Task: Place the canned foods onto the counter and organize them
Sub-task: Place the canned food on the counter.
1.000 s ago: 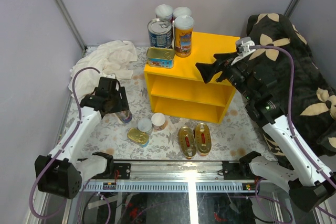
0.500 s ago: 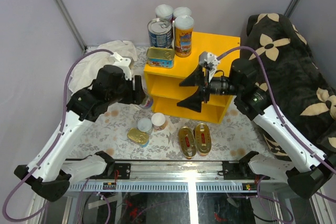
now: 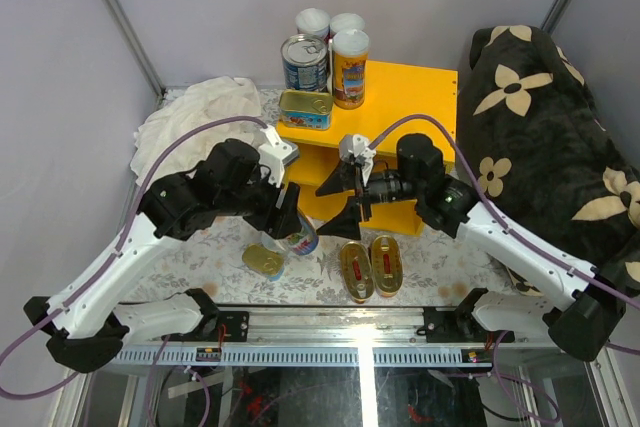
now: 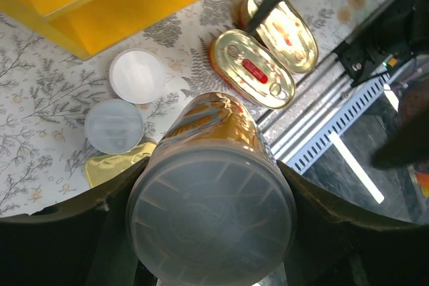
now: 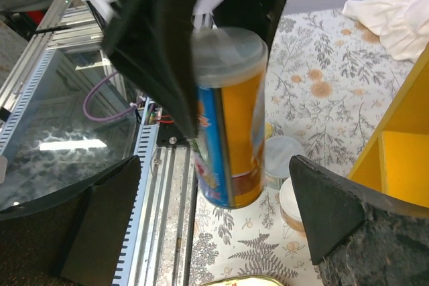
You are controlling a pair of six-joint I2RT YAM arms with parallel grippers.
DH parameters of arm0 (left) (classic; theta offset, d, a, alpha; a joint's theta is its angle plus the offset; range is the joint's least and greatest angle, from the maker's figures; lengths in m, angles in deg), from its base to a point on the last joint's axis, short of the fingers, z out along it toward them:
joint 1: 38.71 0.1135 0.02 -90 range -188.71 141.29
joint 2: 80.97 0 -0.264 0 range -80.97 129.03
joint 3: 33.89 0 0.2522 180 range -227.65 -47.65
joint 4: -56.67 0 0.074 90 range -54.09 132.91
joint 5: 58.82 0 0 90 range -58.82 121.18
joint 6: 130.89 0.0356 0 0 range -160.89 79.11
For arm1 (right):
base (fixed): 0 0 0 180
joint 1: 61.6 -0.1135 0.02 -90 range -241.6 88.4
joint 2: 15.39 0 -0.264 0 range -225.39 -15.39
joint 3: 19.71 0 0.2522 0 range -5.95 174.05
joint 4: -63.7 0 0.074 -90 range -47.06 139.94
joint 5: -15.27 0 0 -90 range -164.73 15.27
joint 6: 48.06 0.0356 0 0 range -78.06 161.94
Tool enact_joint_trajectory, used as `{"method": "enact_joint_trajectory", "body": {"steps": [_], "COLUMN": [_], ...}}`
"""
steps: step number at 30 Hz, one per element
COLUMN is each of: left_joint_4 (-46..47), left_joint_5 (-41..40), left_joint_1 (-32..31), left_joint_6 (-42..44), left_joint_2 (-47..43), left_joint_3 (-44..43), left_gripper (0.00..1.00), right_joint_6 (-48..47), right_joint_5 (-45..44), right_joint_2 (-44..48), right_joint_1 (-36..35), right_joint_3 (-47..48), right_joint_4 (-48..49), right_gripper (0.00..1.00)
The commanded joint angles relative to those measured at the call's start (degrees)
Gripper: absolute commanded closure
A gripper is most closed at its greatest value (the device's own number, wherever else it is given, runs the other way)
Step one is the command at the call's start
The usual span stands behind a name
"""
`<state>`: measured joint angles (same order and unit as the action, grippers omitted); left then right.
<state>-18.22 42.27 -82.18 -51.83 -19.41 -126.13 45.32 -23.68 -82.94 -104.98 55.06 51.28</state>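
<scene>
My left gripper (image 3: 293, 219) is shut on a tall orange and blue can with a white lid (image 3: 300, 237), held above the floor in front of the yellow counter (image 3: 410, 97). The left wrist view shows its lid (image 4: 211, 205) between the fingers. My right gripper (image 3: 343, 203) is open and empty, just right of that can (image 5: 228, 118). On the counter top stand a blue-labelled steel can (image 3: 305, 62), three tall cans (image 3: 350, 67) and a rectangular tin (image 3: 306, 109). Two gold oval tins (image 3: 370, 265), a gold tin (image 3: 263, 260) and two small white-lidded cans (image 4: 137, 75) lie on the floor.
A white cloth (image 3: 200, 112) lies at the back left. A dark floral blanket (image 3: 540, 97) fills the right side. A metal rail (image 3: 340, 327) runs along the near edge. The counter's two shelves (image 3: 385, 182) open toward me.
My left arm lifted the tall can from the left floor and carried it right, in front of the counter. My right arm swung left and down from over the counter toward that can.
</scene>
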Motion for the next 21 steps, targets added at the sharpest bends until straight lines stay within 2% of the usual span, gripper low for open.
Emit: {"method": "enact_joint_trajectory", "body": {"steps": [1,7,17,21], "left_joint_4": [3.72,3.72,2.92,2.94], "left_joint_5": [6.28,8.01,10.44,10.43], "left_joint_1": [-1.74,-2.16,-2.68,-3.04], "left_joint_6": [2.78,4.21,6.41,6.74], "left_joint_2": [-1.04,-0.39,2.2,2.43], "left_joint_3": [-6.2,-10.95,-12.76,-12.99], "left_gripper": [1.0,1.0,1.0,1.0], "right_joint_6": [-1.01,-1.63,0.3,0.47], "right_joint_5": [-6.41,-9.96,-9.2,-8.78], "right_joint_2": [0.13,-0.82,-4.12,-5.66], "right_joint_1": [-2.6,-6.85,-9.95,-10.47], "right_joint_3": [-2.71,-4.39,-4.35,-3.11], "right_joint_4": [9.55,11.29,18.0,17.31], "right_gripper": [0.0,0.0,0.0,0.07]}}
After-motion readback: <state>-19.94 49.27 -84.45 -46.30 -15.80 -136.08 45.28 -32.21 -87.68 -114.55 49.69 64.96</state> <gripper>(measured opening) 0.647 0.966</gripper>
